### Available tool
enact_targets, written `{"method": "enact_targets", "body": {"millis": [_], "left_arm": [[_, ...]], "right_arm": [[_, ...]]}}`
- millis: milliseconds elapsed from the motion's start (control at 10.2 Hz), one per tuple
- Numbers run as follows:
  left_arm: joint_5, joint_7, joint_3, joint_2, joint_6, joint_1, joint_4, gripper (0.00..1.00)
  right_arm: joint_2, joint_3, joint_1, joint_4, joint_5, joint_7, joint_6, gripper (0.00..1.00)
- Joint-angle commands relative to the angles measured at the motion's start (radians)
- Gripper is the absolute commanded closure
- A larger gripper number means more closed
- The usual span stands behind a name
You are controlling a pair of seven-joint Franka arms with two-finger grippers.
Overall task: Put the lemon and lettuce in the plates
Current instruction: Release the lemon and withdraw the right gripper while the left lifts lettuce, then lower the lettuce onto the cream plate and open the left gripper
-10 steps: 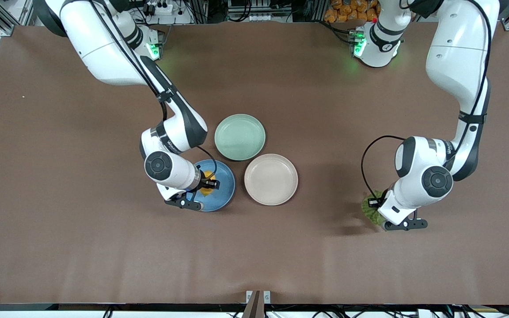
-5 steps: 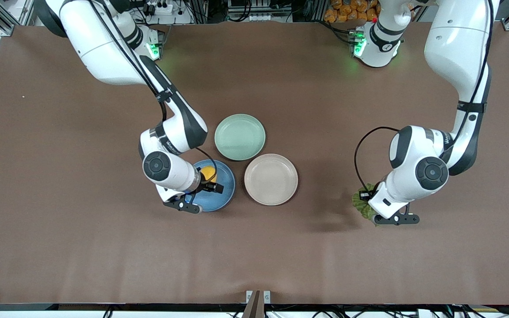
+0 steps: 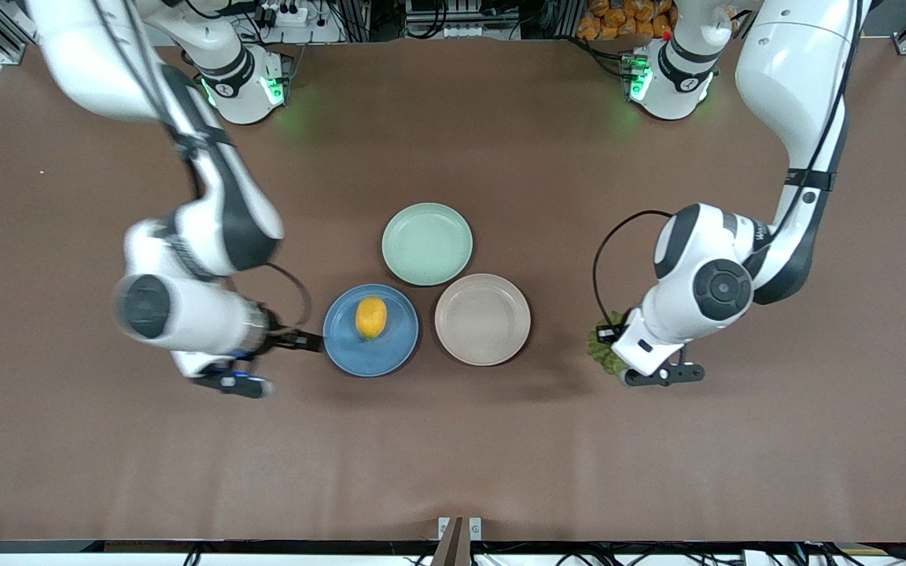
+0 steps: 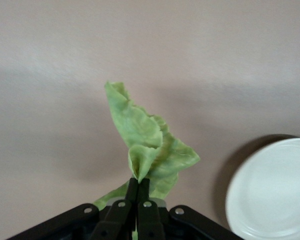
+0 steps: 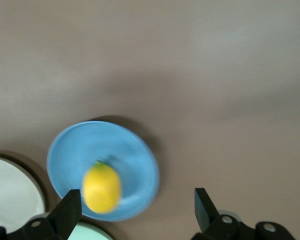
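The yellow-orange lemon point(image 3: 371, 317) lies in the blue plate point(image 3: 343, 339); the right wrist view shows both the lemon point(image 5: 101, 187) and the plate point(image 5: 135, 150). My right gripper point(image 3: 301, 340) point(image 5: 136, 197) is open and empty, over the table beside the blue plate toward the right arm's end. My left gripper point(image 3: 615, 355) point(image 4: 139, 183) is shut on the green lettuce point(image 3: 601, 350) point(image 4: 150, 145), held in the air over bare table beside the beige-pink plate point(image 3: 482, 318) point(image 4: 275, 192). That plate has nothing in it.
A pale mint-green plate point(image 3: 427, 243) with nothing in it sits near both other plates, farther from the front camera. The brown table point(image 3: 453, 456) spreads wide around the plates.
My right gripper let go of the lemon in the blue plate and drew back toward the right arm's end. My left gripper carried the lettuce closer to the beige-pink plate.
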Motion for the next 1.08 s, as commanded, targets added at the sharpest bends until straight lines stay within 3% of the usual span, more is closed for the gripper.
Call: {"method": "enact_targets", "body": {"millis": [0,293,587,783,880,978], "left_arm": [[0.004,-0.139,-0.070,-0.018,-0.024,-0.001,-0.001,1.00],[0.004,-0.350,-0.086,0.023,-0.014,-0.113,0.011,1.00],[0.001,-0.443,-0.088,0.101,0.060,-0.179,0.065,1.00],[-0.024,-0.490,-0.085,0.140,0.128,-0.233,0.065,1.00],[-0.022,-0.524,-0.085,0.157,0.144,-0.248,0.064,0.81],[-0.022,-0.526,-0.082,0.166,0.154,-0.257,0.064,0.31]], "right_arm": [[-0.131,0.008,-0.104,-0.028,0.009,-0.084,-0.086,0.00],[-0.313,-0.110,-0.135,-0.028,0.007,-0.181,-0.207,0.00],[-0.433,-0.106,-0.129,-0.042,-0.005,-0.232,-0.323,0.00],[-0.455,-0.096,-0.131,-0.060,-0.050,-0.233,-0.358,0.00],[-0.476,-0.099,-0.135,-0.083,-0.053,-0.235,-0.361,0.00],[-0.520,-0.099,-0.135,-0.147,-0.054,-0.235,-0.351,0.00]]}}
